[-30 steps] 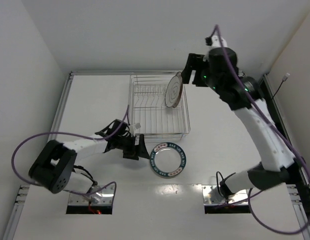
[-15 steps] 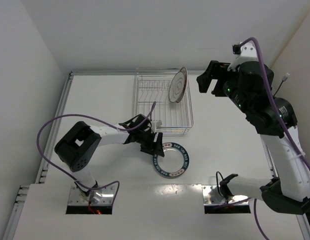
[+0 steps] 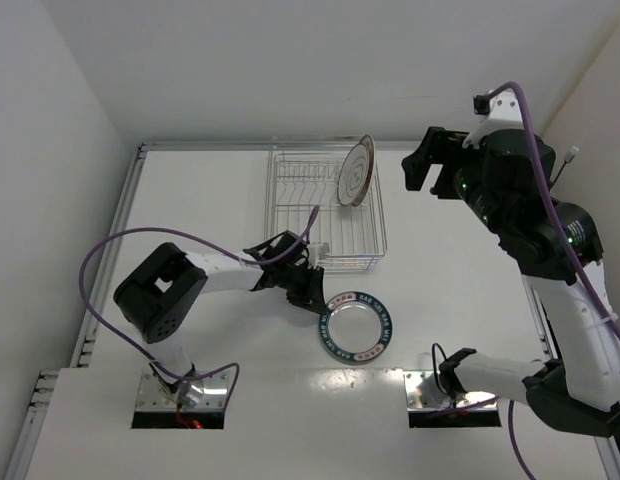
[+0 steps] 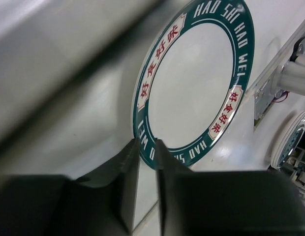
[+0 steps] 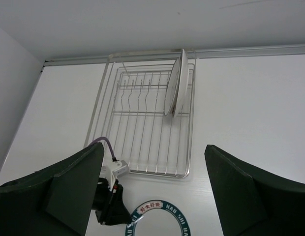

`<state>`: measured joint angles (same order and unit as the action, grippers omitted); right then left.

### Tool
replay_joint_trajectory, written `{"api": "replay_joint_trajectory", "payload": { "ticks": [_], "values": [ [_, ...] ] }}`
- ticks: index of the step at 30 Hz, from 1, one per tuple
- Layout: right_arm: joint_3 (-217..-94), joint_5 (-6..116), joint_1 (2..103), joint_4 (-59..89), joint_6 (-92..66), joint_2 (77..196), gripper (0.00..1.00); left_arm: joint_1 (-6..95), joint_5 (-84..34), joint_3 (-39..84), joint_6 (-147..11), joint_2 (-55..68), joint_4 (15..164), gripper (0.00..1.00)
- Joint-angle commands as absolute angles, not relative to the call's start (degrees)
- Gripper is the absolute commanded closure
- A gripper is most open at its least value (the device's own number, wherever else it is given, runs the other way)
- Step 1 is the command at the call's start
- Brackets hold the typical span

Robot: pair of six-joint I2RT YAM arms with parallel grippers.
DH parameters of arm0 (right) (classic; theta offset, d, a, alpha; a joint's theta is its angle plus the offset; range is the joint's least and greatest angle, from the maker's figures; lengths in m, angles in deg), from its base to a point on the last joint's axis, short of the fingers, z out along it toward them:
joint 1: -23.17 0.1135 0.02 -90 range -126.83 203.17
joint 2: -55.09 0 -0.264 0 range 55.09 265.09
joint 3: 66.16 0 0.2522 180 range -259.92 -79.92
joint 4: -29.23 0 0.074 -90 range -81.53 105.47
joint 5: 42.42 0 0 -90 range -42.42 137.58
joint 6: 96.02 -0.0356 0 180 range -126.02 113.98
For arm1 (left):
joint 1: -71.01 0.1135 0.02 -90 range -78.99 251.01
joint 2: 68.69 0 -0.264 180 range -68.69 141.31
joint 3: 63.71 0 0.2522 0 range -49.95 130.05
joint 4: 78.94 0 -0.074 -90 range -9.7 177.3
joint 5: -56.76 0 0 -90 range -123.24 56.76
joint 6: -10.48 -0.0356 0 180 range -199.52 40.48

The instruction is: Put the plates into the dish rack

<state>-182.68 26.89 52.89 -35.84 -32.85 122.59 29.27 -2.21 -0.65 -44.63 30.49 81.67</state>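
A teal-rimmed plate [image 3: 358, 327] with lettering lies on the white table in front of the dish rack [image 3: 290, 215]. My left gripper [image 3: 315, 297] is low at the plate's left edge. In the left wrist view its jaws [image 4: 146, 145] are slightly apart at the teal-rimmed plate's [image 4: 192, 93] rim, not gripping it. Two plates [image 5: 174, 88] stand upright at the right end of the rack [image 5: 137, 137]; the top view shows a ringed one [image 3: 355, 170]. My right gripper [image 3: 422, 165] hangs high to the right of the rack, open and empty [image 5: 153, 147].
A metal rail [image 3: 240, 146] runs along the table's far edge, with white walls close on the left, right and back. The arms' base plates [image 3: 180, 395] sit at the near edge. A purple cable [image 3: 120, 250] loops from the left arm.
My left gripper reached right to the teal-rimmed plate and nearly closed at its rim; the plate slid slightly right. My right gripper opened a little more and moved up and right.
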Motion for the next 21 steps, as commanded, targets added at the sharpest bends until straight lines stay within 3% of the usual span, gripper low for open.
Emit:
{"api": "replay_joint_trajectory", "payload": {
  "ticks": [1,6,8,15,21],
  "values": [
    [-181.79,26.21,52.53,-36.21,-33.26,118.99,0.19,25.83,-1.86,-3.96,-40.68,32.39,76.14,0.78],
    [-177.66,26.75,52.53,-36.73,-35.02,113.72,0.19,25.31,-6.42,-9.94,-33.04,26.16,80.7,0.48],
    [-176.0,26.75,52.53,-37.53,-35.03,111.44,0.19,25.31,-7.39,-12.58,-29.71,23.78,82.02,0.44],
    [-172.22,26.75,52.53,-38.58,-35.03,105.63,0.19,21.98,-13.62,-17.6,-13.89,11.23,85.02,0.41],
    [-170.45,27.98,52.53,-38.06,-36.08,102.63,0.19,13.12,-34.88,-20.41,-1.24,-5.91,82.91,0.41]
  ]
}}
